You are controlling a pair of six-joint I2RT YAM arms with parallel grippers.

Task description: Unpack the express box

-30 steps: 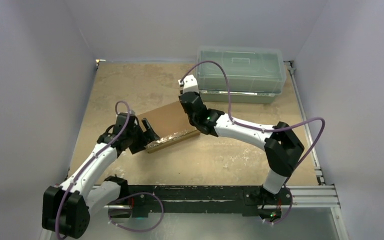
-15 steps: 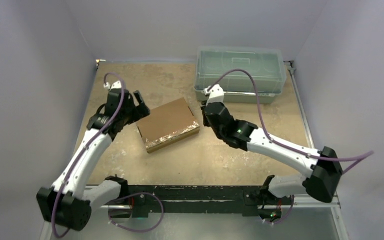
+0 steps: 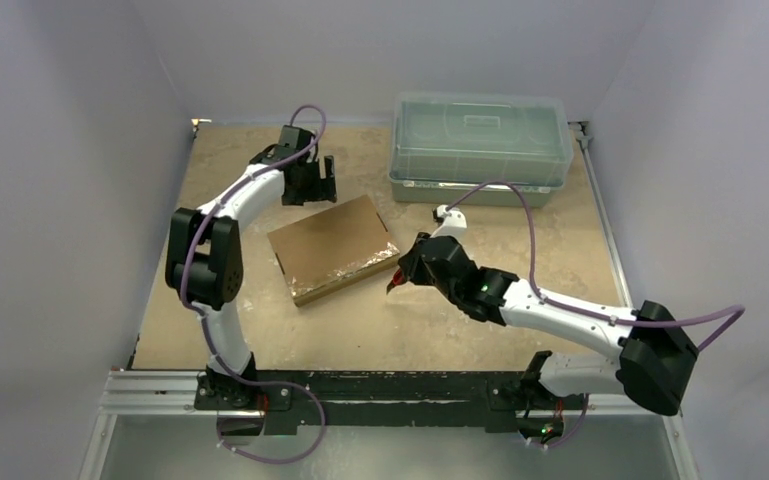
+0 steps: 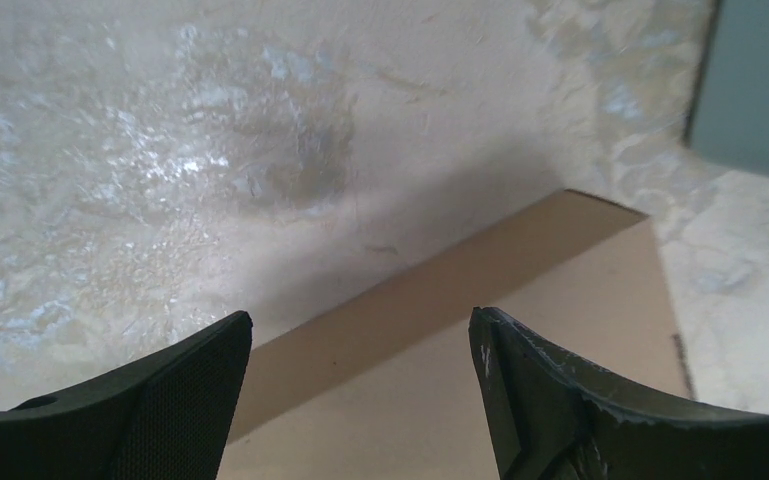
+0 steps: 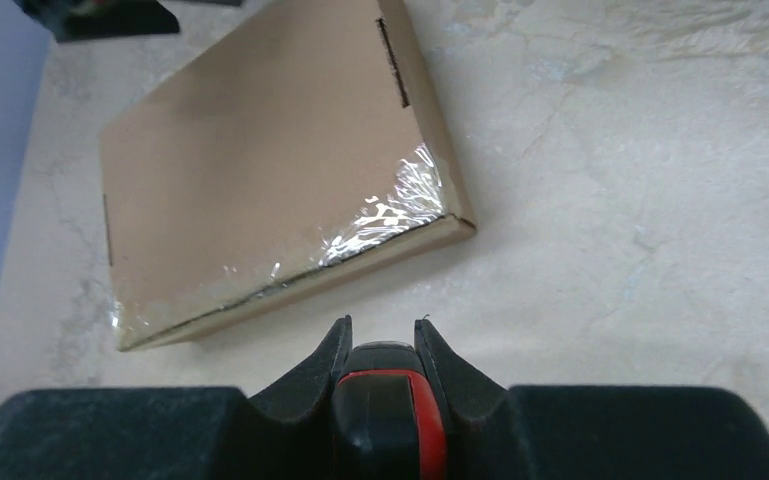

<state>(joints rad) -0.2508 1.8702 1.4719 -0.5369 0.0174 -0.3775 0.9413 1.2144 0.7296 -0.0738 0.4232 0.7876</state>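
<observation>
While right gripper [image 5: 382,332] clamps a red-black tool [image 5: 390,412], express box [image 5: 260,170] lies just ahead, taped long edge toward it; left gripper [image 4: 358,322], jaws apart, over opposite edge.

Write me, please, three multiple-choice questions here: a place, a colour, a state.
1. Where is the plastic bin relative to the express box? A. on it B. beyond it, rightward C. nearer the arms' bases
2. What colour is the item in the right pincer? A. yellow B. blue C. red and black
3. How is the left pincer? A. open, empty B. shut on the box C. shut on the bin
1 B: the bin sits farther back, right of the box. 2 C: red shows between its black fingers. 3 A: its fingers stand apart with nothing between.
</observation>
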